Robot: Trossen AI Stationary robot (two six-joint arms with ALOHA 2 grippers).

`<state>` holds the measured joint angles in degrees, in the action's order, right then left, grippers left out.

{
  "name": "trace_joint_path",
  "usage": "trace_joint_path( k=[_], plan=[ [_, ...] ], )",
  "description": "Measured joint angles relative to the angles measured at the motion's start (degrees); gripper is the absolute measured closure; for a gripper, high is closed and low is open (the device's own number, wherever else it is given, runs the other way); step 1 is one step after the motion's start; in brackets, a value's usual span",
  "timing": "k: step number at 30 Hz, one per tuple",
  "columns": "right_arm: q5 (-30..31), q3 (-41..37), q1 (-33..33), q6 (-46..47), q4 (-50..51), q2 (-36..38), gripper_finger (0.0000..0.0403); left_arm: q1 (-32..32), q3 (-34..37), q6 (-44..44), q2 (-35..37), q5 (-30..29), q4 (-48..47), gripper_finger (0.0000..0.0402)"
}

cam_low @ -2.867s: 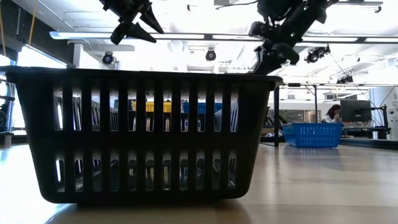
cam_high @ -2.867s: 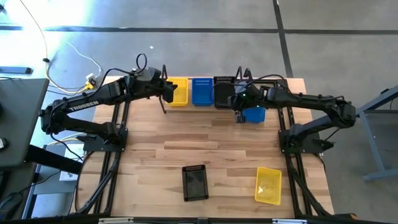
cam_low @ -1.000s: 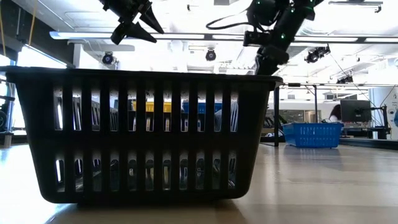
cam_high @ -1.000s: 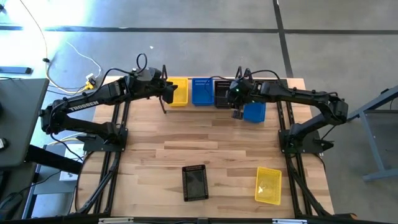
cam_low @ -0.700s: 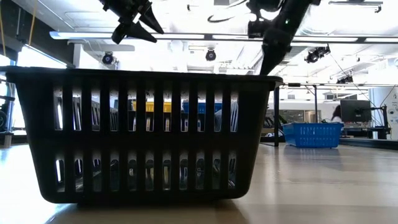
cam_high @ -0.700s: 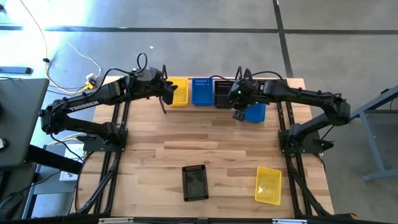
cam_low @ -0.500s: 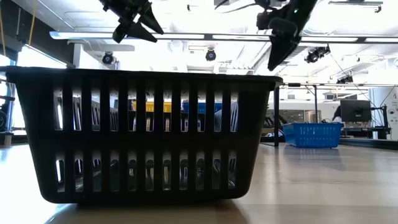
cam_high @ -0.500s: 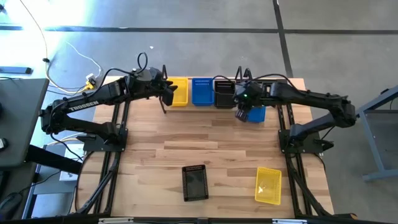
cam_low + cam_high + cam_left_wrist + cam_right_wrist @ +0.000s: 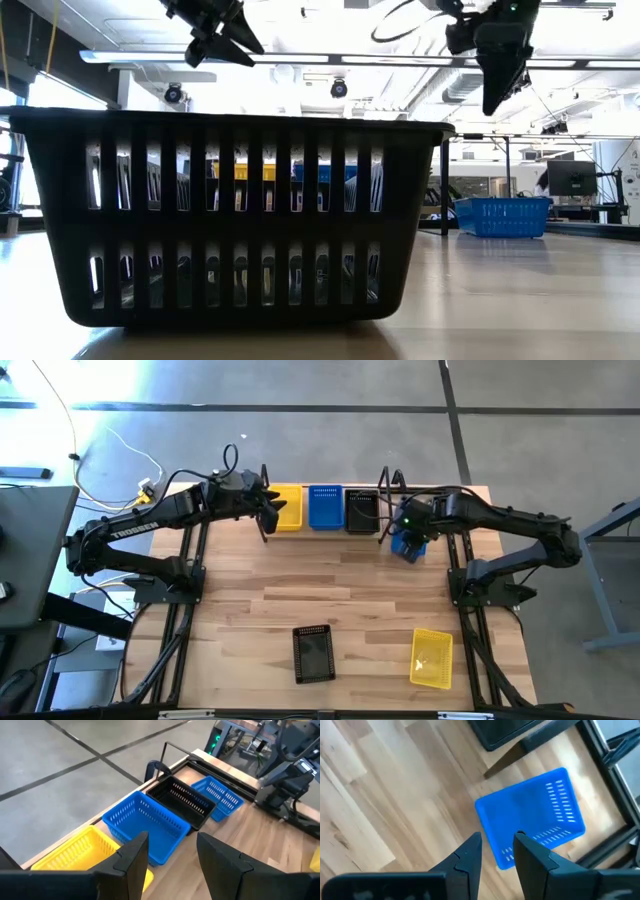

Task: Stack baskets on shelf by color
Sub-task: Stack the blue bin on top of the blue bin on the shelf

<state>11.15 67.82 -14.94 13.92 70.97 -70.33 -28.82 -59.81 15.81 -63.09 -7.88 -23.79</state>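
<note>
right hand: (image 9: 496, 851) hovers over the loose blue basket (image 9: 532, 815), fingers parted narrow, holding nothing; basket lies askew on the surface (image 9: 340, 590), just beside the shelf's right end
left hand: (image 9: 171, 851) waits at the shelf's left end by the yellow stack, fingers apart, empty
shelf: (image 9: 384, 482) at the far edge, holds yellow stack (image 9: 288, 506), blue stack (image 9: 325, 506), black stack (image 9: 362, 510), left to right
loose baskets: black basket (image 9: 313, 653) and yellow basket (image 9: 432, 657) near the front edge, well apart from the shelf
step: judged as lining up a pick on the loose blue basket; grasp not yet made
next move: likely lower, take one wall between the fingers, lift, carry left past the black stack to the blue stack; the basket's skew calls for wrist turn
writing: "TROSSEN" on the left arm (image 9: 135, 532); nothing readable on baskets
</note>
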Motion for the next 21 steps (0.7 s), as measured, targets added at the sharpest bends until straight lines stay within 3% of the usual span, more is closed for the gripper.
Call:
trace_joint_path(
  k=[7,15,21],
  plan=[
    [-5.40,-9.74,0.52,-0.71,-6.11,1.54,0.0304,-0.02,0.00,-1.18,0.00,0.25,-0.83,0.0245],
    [-5.39,-17.39,1.51,-9.56,-13.72,1.66,0.0304,-0.04,0.00,-1.02,0.00,1.40,-0.81,0.0245],
    [0.64,-21.02,1.51,-14.35,-16.47,1.66,0.0304,-0.04,0.00,-0.74,0.00,1.38,-0.81,0.0245]
  ],
)
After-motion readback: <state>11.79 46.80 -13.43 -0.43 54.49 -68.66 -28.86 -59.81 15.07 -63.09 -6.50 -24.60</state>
